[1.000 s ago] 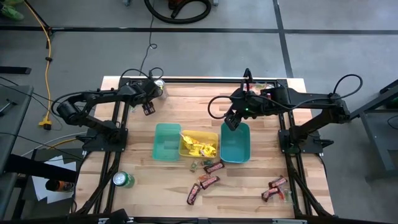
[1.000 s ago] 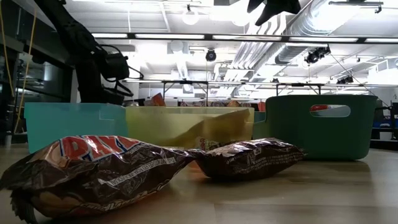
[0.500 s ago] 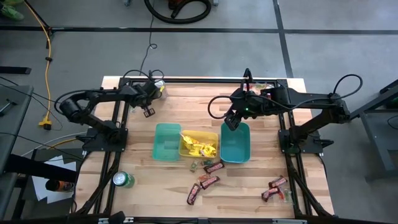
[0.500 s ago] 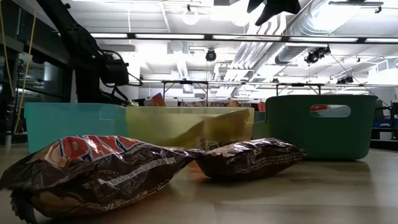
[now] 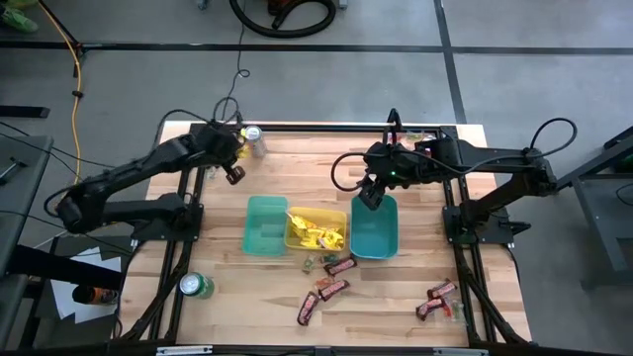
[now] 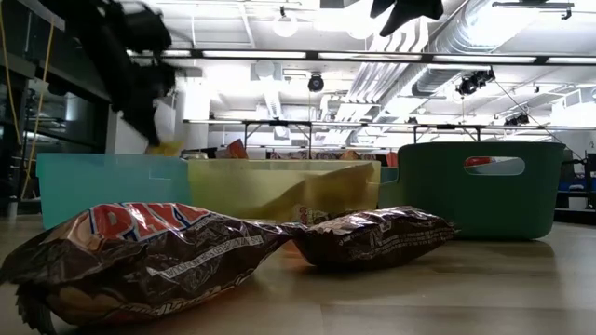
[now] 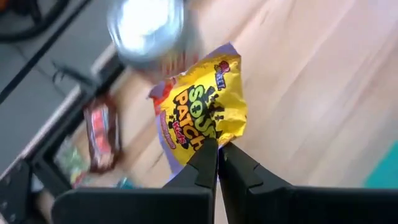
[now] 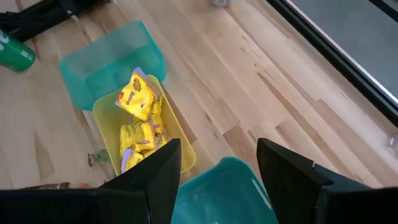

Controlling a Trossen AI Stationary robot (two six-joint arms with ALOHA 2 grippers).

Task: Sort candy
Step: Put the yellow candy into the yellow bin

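Note:
My left gripper (image 5: 234, 177) is over the table's far left part, beside a silver can (image 5: 254, 135). It is shut on a yellow candy packet (image 7: 202, 102), which also shows as a yellow patch (image 6: 166, 146) in the low view. My right gripper (image 8: 217, 168) hangs open and empty over the dark teal bin (image 5: 374, 227). More yellow packets (image 8: 140, 121) lie in the yellow bin (image 5: 316, 229). Brown-and-red candy bars (image 5: 332, 288) lie flat on the near part of the table, and two (image 6: 149, 251) fill the low view's foreground. My left gripper pinches one edge of the yellow packet (image 7: 209, 139) between its two fingertips (image 7: 205, 163). The fingers slant down at it. The rest of the packet sticks out past the tips, and the low view shows it lifted clear of the table.
A light teal bin (image 5: 265, 224) stands left of the yellow bin. A green can (image 5: 195, 287) stands near the front left. Two more bars (image 5: 435, 299) lie at the near right. A brown bar (image 7: 99, 134) lies by the far left edge, near the silver can (image 7: 146, 28).
My left gripper has risen from the table by the silver can with the yellow packet in its fingers. The packet now hangs clear of the wood. The left arm's elbow has swung toward the table's left.

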